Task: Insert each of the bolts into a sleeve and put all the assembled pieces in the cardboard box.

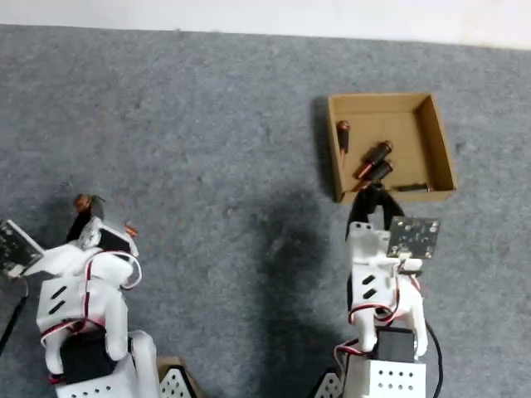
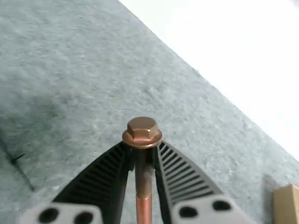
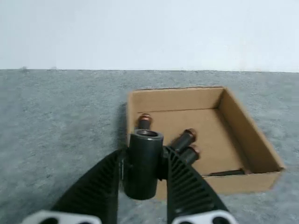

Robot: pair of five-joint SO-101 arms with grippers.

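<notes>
Bolt clamped in left hand, sleeve clamped in right hand

The table is covered in a grey, felt-like material that runs under both arms and out ahead of the jaws to a white wall. The cardboard box sits open-topped directly on this covering. It lies straight ahead of the right gripper, and from above its near wall is just past that gripper's jaws. The box is well apart from the left gripper, off to the right of its jaws. Behind the jaws, both arm bases stand on the table.
</notes>
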